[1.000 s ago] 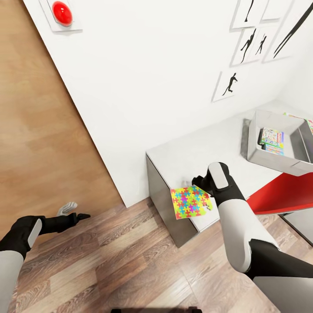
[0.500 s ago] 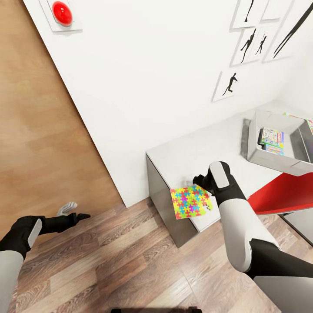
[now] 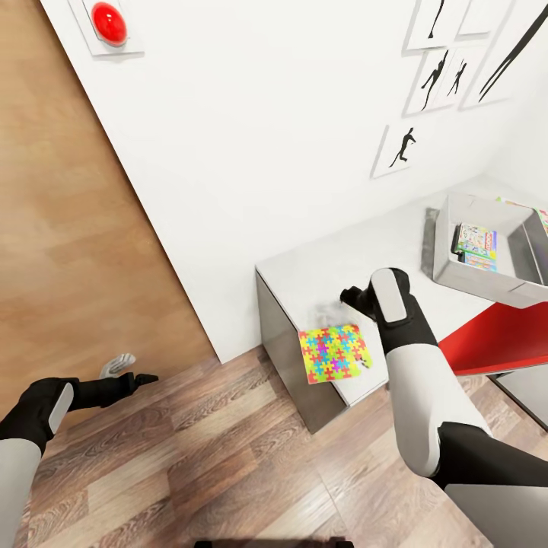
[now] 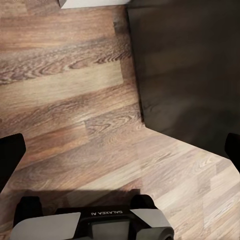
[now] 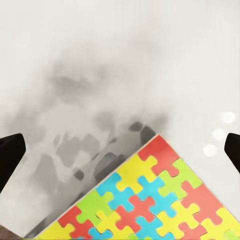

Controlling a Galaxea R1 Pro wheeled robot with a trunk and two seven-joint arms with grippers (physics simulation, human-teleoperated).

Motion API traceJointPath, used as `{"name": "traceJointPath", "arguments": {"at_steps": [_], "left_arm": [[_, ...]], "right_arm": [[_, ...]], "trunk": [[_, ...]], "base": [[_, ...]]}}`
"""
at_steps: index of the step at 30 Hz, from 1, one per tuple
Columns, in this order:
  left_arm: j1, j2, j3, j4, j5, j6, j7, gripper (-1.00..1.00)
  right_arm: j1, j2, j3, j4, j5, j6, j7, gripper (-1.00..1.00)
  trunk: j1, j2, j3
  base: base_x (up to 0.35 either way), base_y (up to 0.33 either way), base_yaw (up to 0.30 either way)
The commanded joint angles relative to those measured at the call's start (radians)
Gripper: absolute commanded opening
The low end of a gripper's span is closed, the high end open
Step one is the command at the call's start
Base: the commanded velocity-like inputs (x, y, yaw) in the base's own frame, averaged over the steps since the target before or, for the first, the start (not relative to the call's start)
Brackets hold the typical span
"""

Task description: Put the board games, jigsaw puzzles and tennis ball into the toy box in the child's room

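One puzzle (image 3: pixel 333 354) lies flat at the near left corner of the table (image 3: pixel 342 262), its left edge hanging over the table's left end. The right gripper (image 3: pixel 352 295) has lifted away from it: a second ago it sat low against the puzzle's far right corner, and now it hovers just beyond that corner, apart from the sheet. In the right wrist view its fingers (image 5: pixel 11 155) stand wide at either edge with nothing between them, the puzzle's (image 5: pixel 150 200) corner pointing up between them over the bare tabletop. So the puzzle is not held; I judge a fresh grasp is needed before it can go in the box (image 3: pixel 487 251), which sits far right on the table with a game (image 3: pixel 476 245) already inside. The left gripper (image 3: pixel 141 377) hangs wide over the floor (image 3: pixel 190 457), empty.
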Motion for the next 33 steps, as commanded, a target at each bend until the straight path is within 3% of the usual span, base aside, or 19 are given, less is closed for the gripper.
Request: {"name": "traceJointPath", "arguments": {"at_steps": [1, 7, 18, 33], "left_arm": [[-0.001, 0.000, 0.002, 0.000, 0.004, 0.008, -0.001, 1.00], [-0.001, 0.000, 0.002, 0.000, 0.005, 0.009, -0.002, 1.00], [-0.001, 0.001, 0.003, 0.000, 0.006, 0.011, -0.002, 1.00], [-0.001, 0.001, 0.002, 0.000, 0.007, 0.010, -0.002, 1.00]], "right_arm": [[-0.001, 0.002, 0.008, -0.035, -0.012, 0.004, -0.005, 1.00], [0.000, 0.007, 0.018, -0.111, -0.016, 0.035, 0.002, 1.00], [0.001, 0.002, 0.016, -0.143, -0.018, 0.073, 0.003, 1.00], [0.001, 0.004, 0.013, -0.142, -0.023, 0.090, 0.004, 1.00]], "trunk": [[0.001, -0.002, -0.002], [0.001, -0.002, -0.002], [0.001, -0.002, -0.001], [0.001, -0.002, 0.013]], "base": [[0.000, 0.000, 0.000], [0.000, 0.000, 0.000], [-0.018, 0.004, -0.004], [-0.049, 0.013, -0.195]]}}
